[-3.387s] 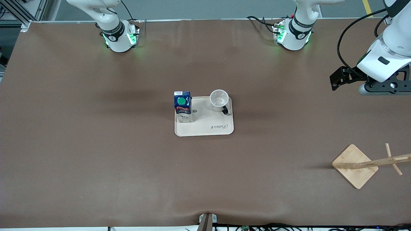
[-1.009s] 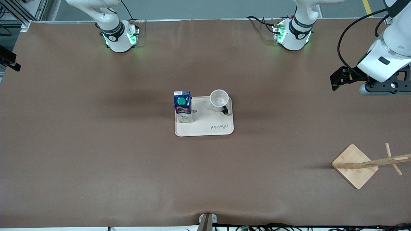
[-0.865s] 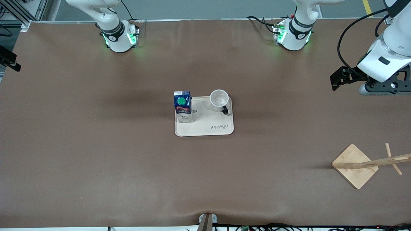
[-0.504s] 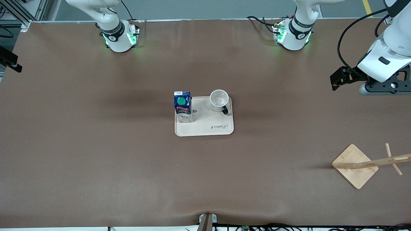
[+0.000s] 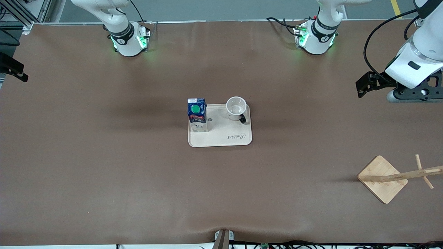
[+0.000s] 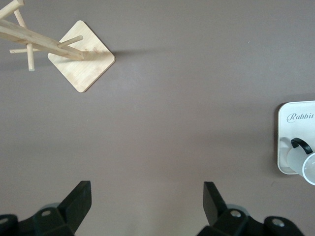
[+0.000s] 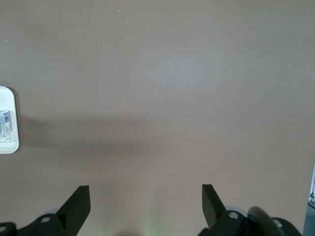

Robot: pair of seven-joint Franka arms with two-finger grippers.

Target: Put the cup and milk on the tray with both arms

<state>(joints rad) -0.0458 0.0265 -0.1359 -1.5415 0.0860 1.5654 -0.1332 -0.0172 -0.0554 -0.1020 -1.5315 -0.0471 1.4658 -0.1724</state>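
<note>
The beige tray [image 5: 218, 137] lies mid-table. The milk carton [image 5: 196, 114] stands upright on the tray at its corner toward the right arm's end. The white cup [image 5: 236, 108] stands upright on the tray toward the left arm's end, its black handle pointing toward the front camera. My left gripper [image 5: 367, 83] is open and empty, high over bare table at the left arm's end; its wrist view shows its open gripper [image 6: 146, 201], the tray's edge [image 6: 295, 105] and the cup [image 6: 301, 161]. My right gripper [image 5: 14, 68] is open and empty over the right arm's end; its wrist view shows its open gripper [image 7: 146, 204] and the tray's edge [image 7: 10, 142].
A wooden stand with a square base [image 5: 382, 178] and a pegged pole stands near the front camera at the left arm's end; it also shows in the left wrist view [image 6: 81, 63]. The brown table mat [image 5: 104, 155] covers the whole table.
My right gripper has come into the front view at the right arm's end and crept slightly inward. The left arm, cup, milk and tray have not moved.
</note>
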